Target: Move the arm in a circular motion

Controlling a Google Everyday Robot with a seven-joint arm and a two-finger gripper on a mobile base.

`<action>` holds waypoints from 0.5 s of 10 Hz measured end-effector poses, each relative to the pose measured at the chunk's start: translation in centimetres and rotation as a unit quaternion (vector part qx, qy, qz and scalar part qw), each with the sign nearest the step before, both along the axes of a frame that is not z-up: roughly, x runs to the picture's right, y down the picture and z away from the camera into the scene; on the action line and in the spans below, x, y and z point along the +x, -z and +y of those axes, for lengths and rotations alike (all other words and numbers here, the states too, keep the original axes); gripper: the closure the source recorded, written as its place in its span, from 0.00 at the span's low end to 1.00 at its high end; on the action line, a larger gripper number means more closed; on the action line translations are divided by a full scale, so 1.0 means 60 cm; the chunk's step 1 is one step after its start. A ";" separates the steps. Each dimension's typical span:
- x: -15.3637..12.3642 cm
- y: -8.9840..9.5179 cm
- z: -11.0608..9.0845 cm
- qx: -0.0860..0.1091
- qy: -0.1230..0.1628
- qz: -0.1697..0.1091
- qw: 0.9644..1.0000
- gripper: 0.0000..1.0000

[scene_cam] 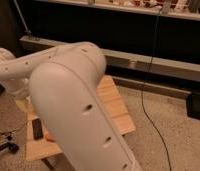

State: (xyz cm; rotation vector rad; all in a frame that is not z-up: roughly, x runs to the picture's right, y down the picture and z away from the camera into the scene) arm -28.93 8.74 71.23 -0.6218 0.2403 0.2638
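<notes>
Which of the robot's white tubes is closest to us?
The thick cream-white arm segment running to the bottom edge; it covers part of the light wooden table. The slimmer segment reaches left, where the gripper is out of view.

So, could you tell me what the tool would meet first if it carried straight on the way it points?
I cannot say: the tool is hidden at the picture's left edge, beyond the arm. The arm's last visible part seems to bend down over the table, so that seems likeliest.
</notes>
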 end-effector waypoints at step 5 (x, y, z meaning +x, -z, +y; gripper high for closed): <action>0.239 -0.008 0.103 -0.097 0.052 0.063 0.992 0.35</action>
